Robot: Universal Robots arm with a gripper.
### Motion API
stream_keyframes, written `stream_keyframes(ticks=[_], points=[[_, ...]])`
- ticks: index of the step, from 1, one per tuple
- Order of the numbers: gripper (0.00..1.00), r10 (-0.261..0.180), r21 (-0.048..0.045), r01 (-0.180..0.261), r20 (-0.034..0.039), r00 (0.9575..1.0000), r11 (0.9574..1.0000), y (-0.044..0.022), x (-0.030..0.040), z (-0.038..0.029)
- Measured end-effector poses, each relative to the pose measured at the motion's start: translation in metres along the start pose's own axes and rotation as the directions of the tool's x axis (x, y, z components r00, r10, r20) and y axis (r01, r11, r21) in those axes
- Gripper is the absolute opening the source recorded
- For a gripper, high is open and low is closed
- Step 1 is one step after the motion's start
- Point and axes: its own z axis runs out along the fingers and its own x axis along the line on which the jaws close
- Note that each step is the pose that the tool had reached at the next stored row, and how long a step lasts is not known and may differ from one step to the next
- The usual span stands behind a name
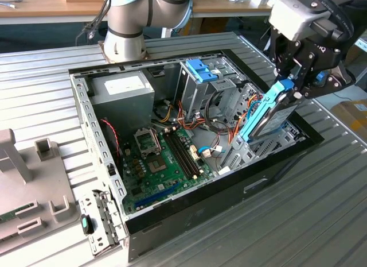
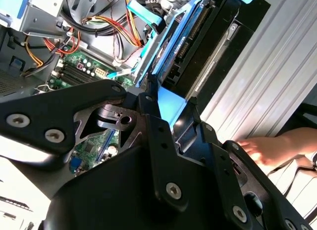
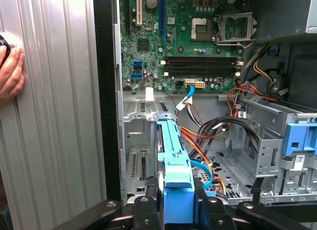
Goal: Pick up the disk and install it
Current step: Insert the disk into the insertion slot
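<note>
Disk [image 1: 274, 116] is clamped in the gripper [image 1: 291, 88]. In the first wrist view we see both black fingers [image 3: 143, 212] pinched on the end of its blue carrier, w/ the silver-grey drive body edge-on. It hangs tilted: held end up above the case rim, lower end dipped inside the PC case [image 1: 189, 205], at the side on the exterior view's right. We can't tell whether that lower end touches the floor of the bay.

Just past the carrier's far end we see the grey sheet-metal bay [image 3: 136, 141], then a bundle of orange, red & black cables [image 3: 203, 141]. Beside them stands the silver drive cage [image 3: 270, 146] w/ its blue latch [image 3: 299, 138], apart from the disk. Farther on lies the green mobo [image 3: 148, 47] w/ RAM slots [image 3: 200, 66] and the CPU socket [image 3: 233, 27].

Outside the case, a person's hand [image 3: 11, 71] rests on the ribbed metal table [image 3: 54, 116]. In the exterior view the PSU [image 1: 123, 90] sits in the far corner of the case, and the arm's base [image 1: 123, 40] stands on the table beyond it.
</note>
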Motion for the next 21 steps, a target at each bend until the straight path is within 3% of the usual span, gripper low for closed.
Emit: stream_keyframes(ticks=[5, 10, 14, 20, 21], points=[[0.37, 0.000, 0.0000, 0.000, 0.0000, 1.0000, 1.0000, 0.0035, 0.0012, 0.0155], [0.37, 0.000, 0.0000, 0.000, 0.0002, 1.0000, 1.0000, 0.0059, 0.0020, 0.0258], [0.37, 0.000, 0.0000, 0.000, 0.0001, 1.0000, 1.0000, 0.0060, 0.0021, 0.0263], [0.37, 0.000, 0.0000, 0.000, -0.0001, 1.0000, 1.0000, 0.0111, 0.0038, 0.0487], [0.37, 0.000, 0.0000, 0.000, 0.0000, 1.0000, 1.0000, 0.0127, 0.0045, 0.0556]])
